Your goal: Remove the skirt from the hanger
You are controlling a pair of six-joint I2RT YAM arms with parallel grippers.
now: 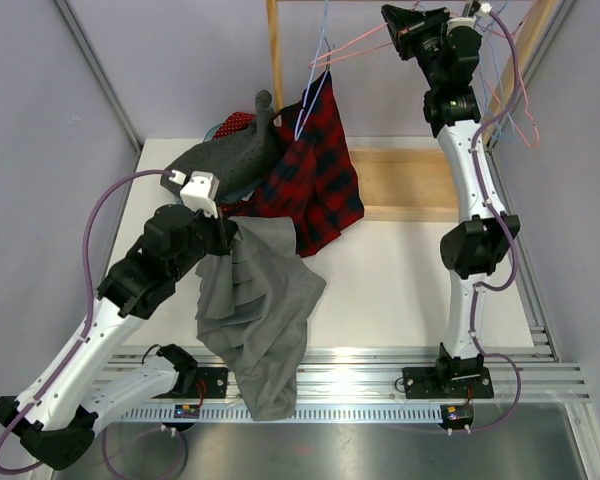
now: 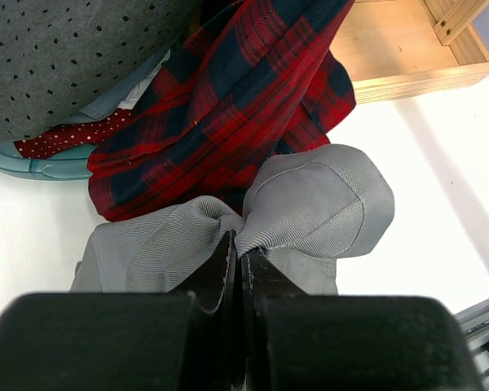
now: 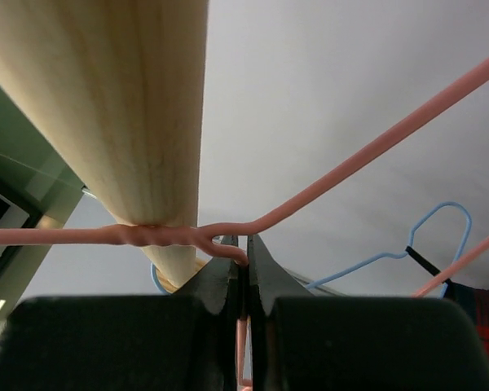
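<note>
The grey pleated skirt (image 1: 260, 310) hangs from my left gripper (image 1: 235, 232) and drapes down over the table's front edge. In the left wrist view the left gripper (image 2: 238, 244) is shut on a bunched fold of the skirt (image 2: 318, 204). My right gripper (image 1: 388, 25) is raised at the top right, shut on the pink wire hanger (image 1: 355, 45). In the right wrist view the right gripper (image 3: 244, 244) pinches the hanger (image 3: 350, 167) just below its twisted neck. No cloth shows on the pink hanger; the skirt is apart from it.
A red plaid garment (image 1: 315, 170) hangs on a blue hanger (image 1: 318, 80) from the wooden rack (image 1: 274, 50). A dark grey dotted garment (image 1: 230, 160) lies in a teal basin (image 2: 33, 167). The rack's wooden base (image 1: 410, 180) is at the back. More hangers (image 1: 520, 110) hang at the far right.
</note>
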